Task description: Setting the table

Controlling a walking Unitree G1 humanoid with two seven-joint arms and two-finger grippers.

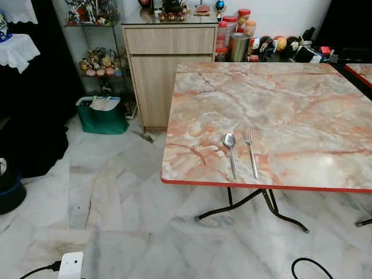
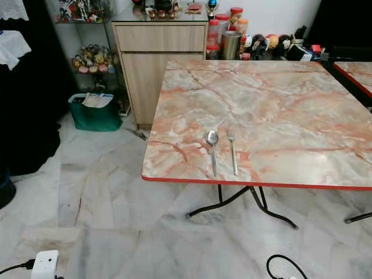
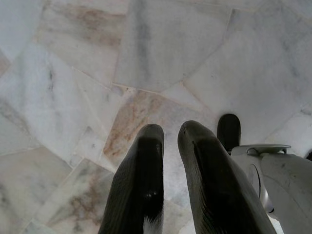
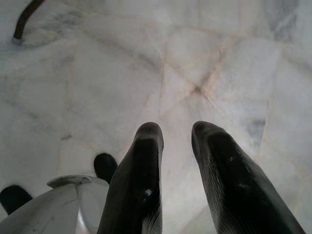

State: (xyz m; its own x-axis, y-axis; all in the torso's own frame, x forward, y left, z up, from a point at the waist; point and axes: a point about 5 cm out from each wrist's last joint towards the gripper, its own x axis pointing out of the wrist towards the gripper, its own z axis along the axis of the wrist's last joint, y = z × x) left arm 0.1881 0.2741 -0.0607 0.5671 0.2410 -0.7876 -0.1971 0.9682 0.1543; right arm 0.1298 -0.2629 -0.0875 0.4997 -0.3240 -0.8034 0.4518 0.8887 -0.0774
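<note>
Both grippers, left gripper (image 3: 170, 134) and right gripper (image 4: 176, 132), hang slightly parted, empty, far below the table's (image 1: 302, 99) spoon (image 1: 231, 152) and fork (image 1: 250, 152).

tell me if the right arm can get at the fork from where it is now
Probably not yet. The right claw hangs open over the floor, and the fork lies beside the spoon near the table's front edge, nothing covering it.

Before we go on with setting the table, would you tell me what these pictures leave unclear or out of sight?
- Table: its right side is cut off by the eye views' edge, so anything laid there is unseen. The spoon and fork lie side by side near the front edge.
- Jars behind the table: too small to tell contents.
- Green bag: contents unclear.
- Left gripper and right gripper: hanging over the floor, nothing between the parted fingers.
</note>
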